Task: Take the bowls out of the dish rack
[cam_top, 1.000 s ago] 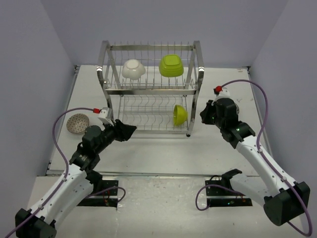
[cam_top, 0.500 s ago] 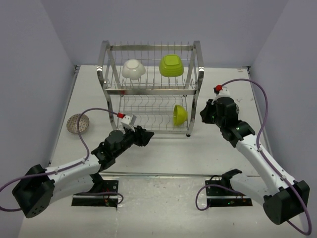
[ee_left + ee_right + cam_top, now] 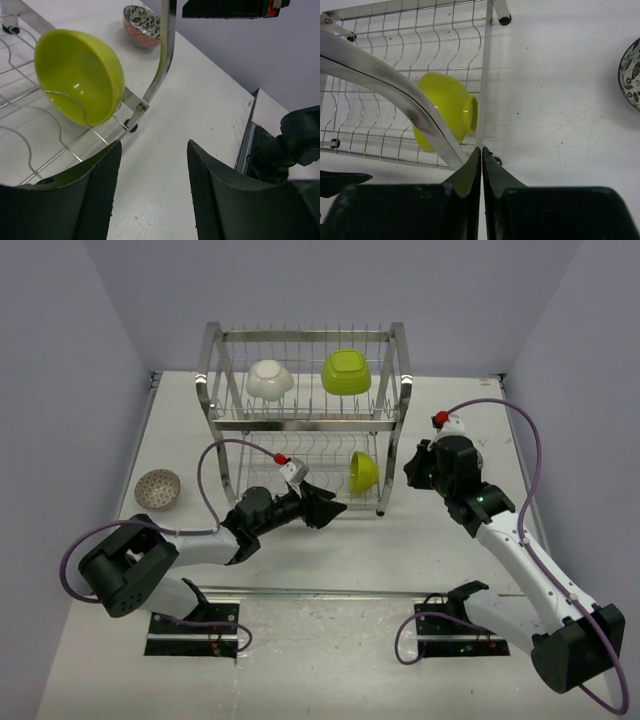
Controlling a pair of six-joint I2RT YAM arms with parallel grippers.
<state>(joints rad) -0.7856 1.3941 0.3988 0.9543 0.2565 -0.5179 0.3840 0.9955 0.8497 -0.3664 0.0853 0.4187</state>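
Two pincers, both of them empty. My left gripper (image 3: 154,145) is spread apart with nothing between its fingers (image 3: 100,200). It sits low at the front of the dish rack (image 3: 305,420), near the right front post (image 3: 167,45), and it touches neither wire nor bowl.

My right gripper (image 3: 482,150) is clenched tip to tip on nothing. It hangs just outside the rack's right end, above that same post.

Bowls:
- The round lime bowl (image 3: 364,471) is on the lower tier at the right end. It stands on edge between the dividers, with its foot toward the right post and its mouth toward the left. It is ahead of my left gripper and apart from it.
- The white bowl (image 3: 270,379) is on the upper tier, left of middle, tipped on edge.
- The squarish lime bowl (image 3: 346,371) is on the upper tier to the right of the white one, also on edge.
- The speckled bowl (image 3: 157,488) stands upright on the table (image 3: 300,540), left of the rack and well apart from it.
- The patterned bowl (image 3: 142,25) stands upright on the table, right of the rack. In the top view my right arm mostly hides it.
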